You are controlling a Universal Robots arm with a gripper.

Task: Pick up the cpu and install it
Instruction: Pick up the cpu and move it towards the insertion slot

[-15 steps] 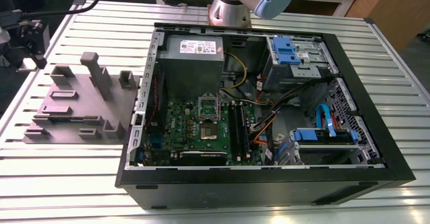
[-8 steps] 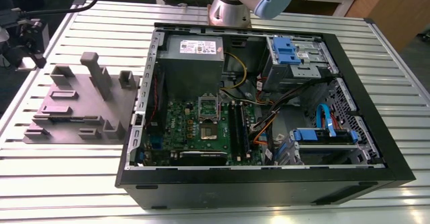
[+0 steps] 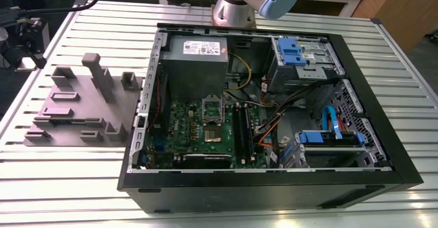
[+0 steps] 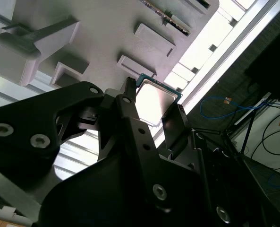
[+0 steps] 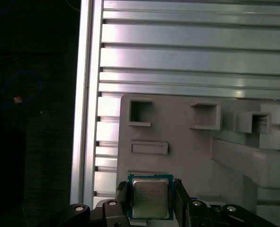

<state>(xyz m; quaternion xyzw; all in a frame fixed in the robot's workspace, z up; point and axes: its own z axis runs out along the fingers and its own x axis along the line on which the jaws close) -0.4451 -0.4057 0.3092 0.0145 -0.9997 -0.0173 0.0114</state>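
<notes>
First wrist view: the cpu (image 5: pixel 150 197), a small flat square chip with silver-grey metal top and green rim, is being pinched on two opposite edges by the black two-finger gripper (image 5: pixel 150 185). It is being held in the air, clear of the grey moulded fixture plate (image 5: pixel 182 137), near the edge of the silver slatted metal table (image 5: pixel 187 56). Lifted or lying on the plate: lifted.

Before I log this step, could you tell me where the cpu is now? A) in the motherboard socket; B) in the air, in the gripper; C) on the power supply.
B: in the first wrist view the cpu is held in the air, in the gripper.
</notes>
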